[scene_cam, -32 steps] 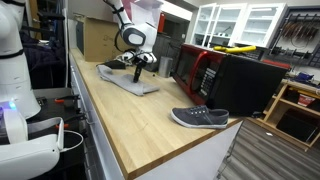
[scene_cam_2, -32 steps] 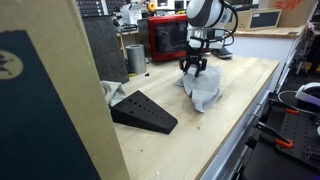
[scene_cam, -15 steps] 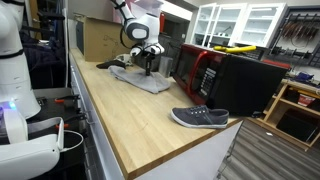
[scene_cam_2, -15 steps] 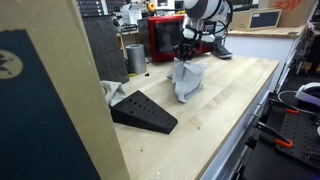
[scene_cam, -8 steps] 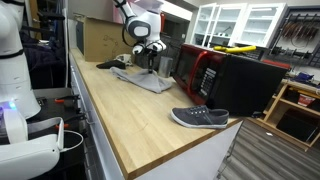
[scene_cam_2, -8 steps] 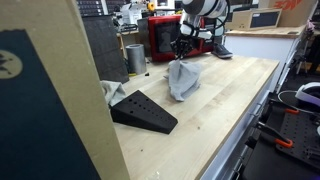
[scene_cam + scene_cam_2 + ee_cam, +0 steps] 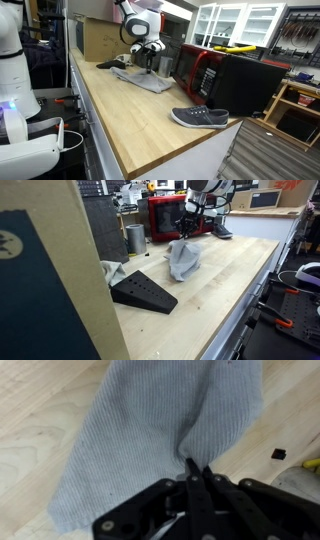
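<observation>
A grey cloth hangs from my gripper, whose black fingers are shut on a pinched fold of it. In both exterior views the gripper is raised above the wooden counter, with the cloth draped down from it and its lower edge resting on the counter. From the other side the cloth looks like a grey sheet pulled up into a peak at the gripper.
A black wedge lies on the counter near the cloth. A red and black microwave stands behind, a grey shoe lies near the counter's edge, and a metal cup stands at the back.
The gripper has closed on the cloth and lifted it off the counter, moving back towards the microwave; it is still moving.
</observation>
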`<state>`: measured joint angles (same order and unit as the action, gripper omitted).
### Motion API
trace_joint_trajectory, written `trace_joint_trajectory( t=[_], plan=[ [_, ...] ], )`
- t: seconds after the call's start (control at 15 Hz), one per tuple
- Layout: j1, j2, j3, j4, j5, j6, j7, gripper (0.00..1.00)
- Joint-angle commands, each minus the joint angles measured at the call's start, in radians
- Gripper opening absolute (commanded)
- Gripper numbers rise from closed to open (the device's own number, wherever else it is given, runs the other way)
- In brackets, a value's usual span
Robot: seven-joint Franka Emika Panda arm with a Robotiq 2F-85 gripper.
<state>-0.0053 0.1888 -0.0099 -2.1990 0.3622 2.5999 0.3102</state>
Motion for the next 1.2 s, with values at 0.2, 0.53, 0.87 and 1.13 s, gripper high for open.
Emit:
trace_joint_trajectory(
  t=[0.2,0.53,0.87,1.13],
  plan=[
    [-0.066,-0.299,-0.049,-0.176,-0.047,-0.322,-0.128,0.01],
    [-0.133,-0.435,-0.117,-0.202,-0.240,-0.609,-0.174,0.01],
    [-0.162,-0.514,-0.143,-0.197,-0.338,-0.774,-0.261,0.29],
    [-0.155,-0.546,-0.147,-0.183,-0.374,-0.866,-0.349,0.51]
  ],
)
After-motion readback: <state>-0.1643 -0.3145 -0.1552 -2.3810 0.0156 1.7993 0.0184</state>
